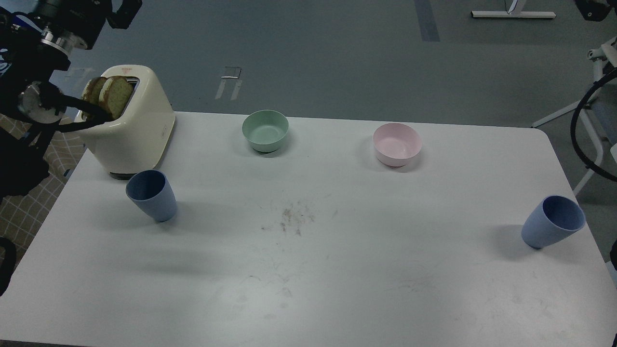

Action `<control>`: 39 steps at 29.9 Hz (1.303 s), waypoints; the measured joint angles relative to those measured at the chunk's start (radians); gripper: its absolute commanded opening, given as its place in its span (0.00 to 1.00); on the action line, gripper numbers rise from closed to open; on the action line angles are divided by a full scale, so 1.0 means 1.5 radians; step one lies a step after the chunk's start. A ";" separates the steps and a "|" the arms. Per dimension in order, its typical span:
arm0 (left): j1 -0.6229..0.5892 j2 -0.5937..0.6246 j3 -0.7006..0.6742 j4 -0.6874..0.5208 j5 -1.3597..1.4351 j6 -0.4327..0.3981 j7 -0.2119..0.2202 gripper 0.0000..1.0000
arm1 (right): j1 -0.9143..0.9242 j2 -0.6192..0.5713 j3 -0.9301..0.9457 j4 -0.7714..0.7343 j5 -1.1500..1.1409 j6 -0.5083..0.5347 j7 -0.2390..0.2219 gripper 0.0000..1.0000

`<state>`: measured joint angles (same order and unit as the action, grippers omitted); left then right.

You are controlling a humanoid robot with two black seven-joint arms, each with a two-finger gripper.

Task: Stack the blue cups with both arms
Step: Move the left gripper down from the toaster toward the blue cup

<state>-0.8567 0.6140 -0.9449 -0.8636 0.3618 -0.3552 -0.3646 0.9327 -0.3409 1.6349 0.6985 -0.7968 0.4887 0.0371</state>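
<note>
on the white table (308,270), two blue cups stand well apart, both upright with mouths open; the left blue cup (152,195) sits just near of the toaster (137,127), the right blue cup (553,221) stands close to the table's right edge; each is a matte periwinkle tumbler without a handle, narrowing to a small rounded base, darker blue inside, smooth like plastic; neither is touched by anything.

the table top is pale with rounded corners, scuffed, with a patch of dark crumbs or marks (291,219) near its middle; toward the far side sit a mint-green bowl (265,130) and a pink bowl (396,143), both round, smooth and apparently empty; the cream toaster at the far left is glossy and rounded, with slices of brown bread (108,94) sticking up out of it.

the left arm (43,58) hangs at the far left, black with a silver joint ring, its cables crossing in front of the toaster; its gripper's fingers are too dark to tell apart, so i cannot tell how they stand; of the right arm only a dark bit (594,8) shows in the far right corner; the stretch of table between the cups lies open.
</note>
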 measured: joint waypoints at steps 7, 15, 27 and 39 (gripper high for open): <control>-0.001 -0.001 0.000 0.001 0.000 0.001 0.002 0.98 | -0.001 0.001 0.000 0.003 0.000 0.000 0.000 1.00; -0.002 0.002 0.001 0.001 0.000 -0.004 0.002 0.98 | -0.001 -0.004 -0.001 0.003 0.000 0.000 -0.001 1.00; 0.015 0.029 0.002 -0.006 0.007 -0.044 -0.016 0.97 | 0.000 -0.011 0.000 0.004 0.000 0.000 0.002 1.00; 0.131 0.177 0.003 -0.187 0.134 -0.061 -0.034 0.88 | -0.048 -0.039 0.003 0.060 0.034 0.000 0.001 1.00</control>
<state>-0.6598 0.8793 -0.9411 -1.1444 0.5630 -0.4465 -0.4150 0.8607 -0.3990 1.6401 0.7891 -0.7463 0.4887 0.0391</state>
